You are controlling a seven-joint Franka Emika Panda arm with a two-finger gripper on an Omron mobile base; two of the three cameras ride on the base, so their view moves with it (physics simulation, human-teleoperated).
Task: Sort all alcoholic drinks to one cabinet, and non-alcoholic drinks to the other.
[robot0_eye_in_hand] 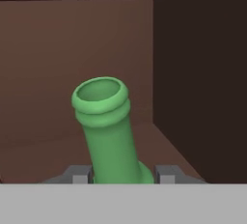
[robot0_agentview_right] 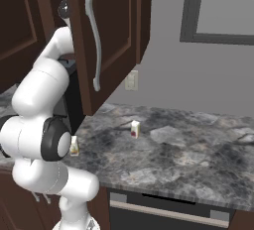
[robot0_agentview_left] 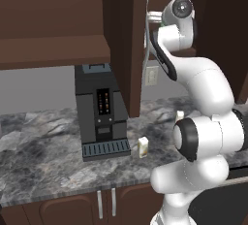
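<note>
Currently the green bottle (robot0_eye_in_hand: 107, 131) is pinched between the two tips of the claw (robot0_eye_in_hand: 123, 175), neck standing up across the hand's line, tilted slightly left in the hand view. It is held inside the narrow cabinet (robot0_agentview_right: 114, 30), side wall close on the right, back panel beyond. The shelf floor is judged just below, so lowering is what matters. Two cartons (robot0_agentview_left: 143, 147) (robot0_agentview_right: 134, 129) are left on the desk (robot0_agentview_right: 188, 159).
</note>
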